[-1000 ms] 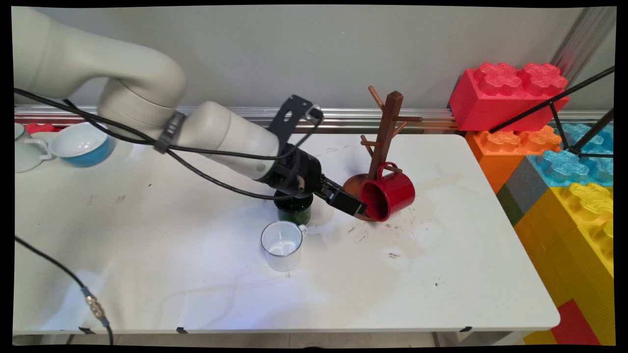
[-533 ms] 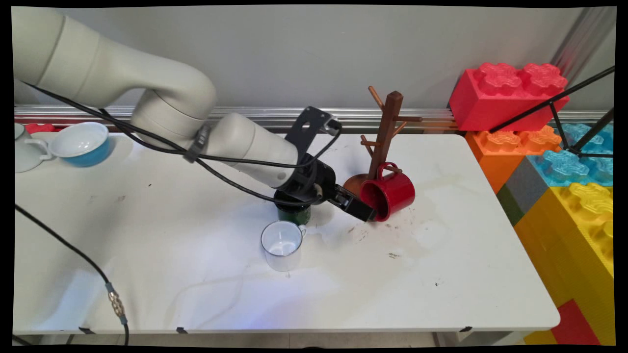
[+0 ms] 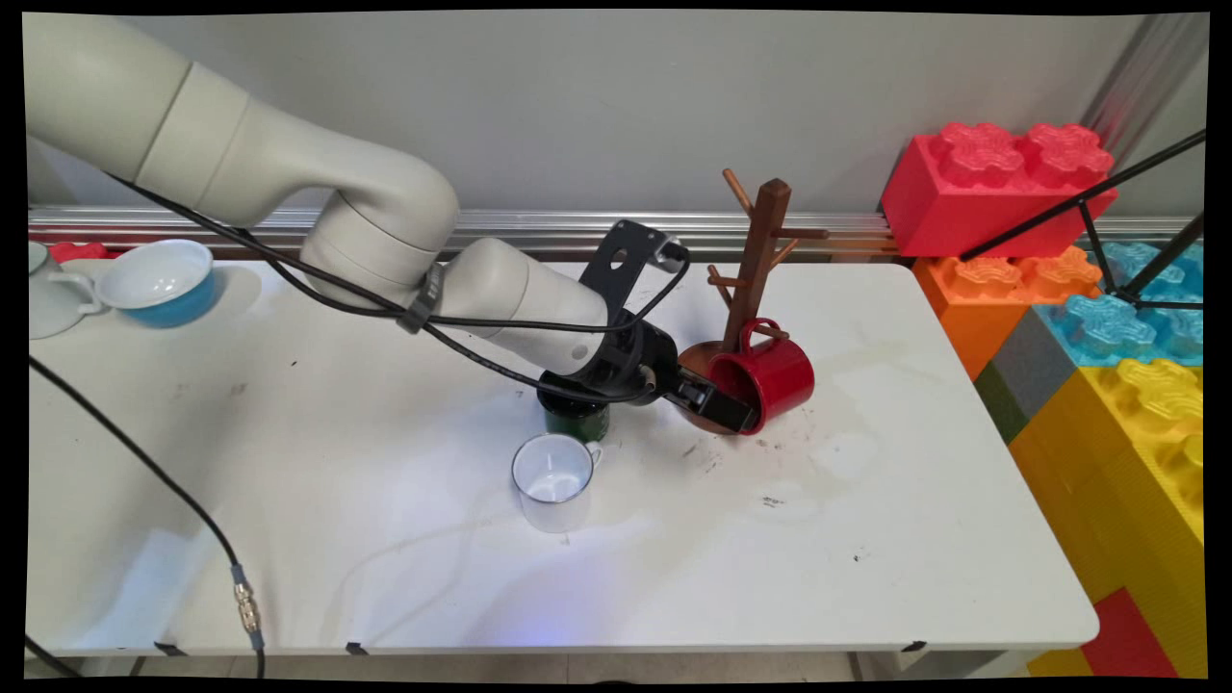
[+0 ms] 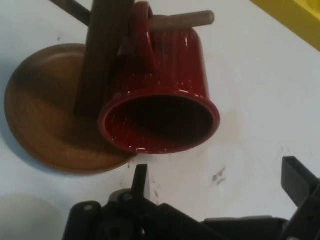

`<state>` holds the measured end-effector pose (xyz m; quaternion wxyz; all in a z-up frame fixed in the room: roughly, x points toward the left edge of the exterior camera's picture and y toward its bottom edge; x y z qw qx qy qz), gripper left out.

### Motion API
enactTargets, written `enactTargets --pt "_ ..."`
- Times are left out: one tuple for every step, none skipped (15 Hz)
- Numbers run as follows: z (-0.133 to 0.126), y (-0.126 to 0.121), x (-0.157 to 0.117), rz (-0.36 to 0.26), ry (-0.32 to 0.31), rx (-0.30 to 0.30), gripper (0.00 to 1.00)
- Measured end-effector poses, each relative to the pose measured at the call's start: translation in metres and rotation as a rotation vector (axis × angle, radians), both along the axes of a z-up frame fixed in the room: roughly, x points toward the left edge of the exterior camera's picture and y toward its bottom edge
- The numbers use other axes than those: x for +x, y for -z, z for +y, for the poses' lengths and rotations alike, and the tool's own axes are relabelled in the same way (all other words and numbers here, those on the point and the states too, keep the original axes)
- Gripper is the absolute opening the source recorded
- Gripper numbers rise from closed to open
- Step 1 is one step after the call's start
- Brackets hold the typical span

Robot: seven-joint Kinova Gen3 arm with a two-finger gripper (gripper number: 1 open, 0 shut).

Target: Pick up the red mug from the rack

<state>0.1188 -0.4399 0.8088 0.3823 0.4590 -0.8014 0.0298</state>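
White table [image 3: 385, 539] before grey wall. Gripper [image 4: 215, 182] low at mouth of red mug [image 3: 767, 375], fingers spread apart, nothing between them. Red mug hangs by handle on low peg of wooden mug tree [image 3: 756, 260], rim over tree base. Green cup [image 3: 576, 416] under wrist, white mug [image 3: 552, 478] near.

The red mug [image 4: 165, 95] hangs by its handle from a wooden peg [image 4: 182, 19] of the brown mug tree [image 4: 102, 55], its open mouth tilted toward the camera. The tree's round wooden base [image 4: 47, 120] lies at nine o'clock on the white counter [image 4: 250, 100]. The claw [image 4: 217, 182] is spread wide at six o'clock, just short of the mug's rim. A yellow block [image 4: 295, 17] sits at one o'clock.
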Motion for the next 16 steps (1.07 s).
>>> enactTargets --pt "-0.001 0.003 -0.002 0.003 -0.002 0.000 1.00" --pt "-0.002 0.005 -0.004 0.006 -0.002 0.001 1.00" --pt "-0.003 0.007 -0.006 0.010 -0.002 0.001 1.00" --pt "-0.004 0.009 -0.008 0.013 -0.001 0.001 1.00" --pt "-0.004 0.010 -0.009 0.015 -0.002 0.000 1.00" --pt "-0.005 0.012 -0.010 0.018 -0.002 0.000 1.00" --pt "-0.006 0.013 -0.011 0.021 -0.001 0.000 1.00" --pt "-0.007 0.015 -0.012 0.024 -0.001 -0.001 1.00" --pt "-0.007 0.017 -0.013 0.027 -0.002 -0.002 1.00" --pt "-0.008 0.018 -0.014 0.031 -0.002 -0.002 1.00" --pt "-0.008 0.020 -0.015 0.035 -0.002 -0.003 1.00" --pt "-0.008 0.022 -0.016 0.039 -0.005 -0.003 1.00" --pt "-0.009 0.023 -0.017 0.044 -0.007 -0.004 1.00" --pt "-0.009 0.025 -0.018 0.051 -0.011 -0.004 1.00" --pt "-0.009 0.027 -0.019 0.060 -0.014 -0.004 1.00" --pt "-0.009 0.028 -0.020 0.067 -0.018 -0.004 1.00"
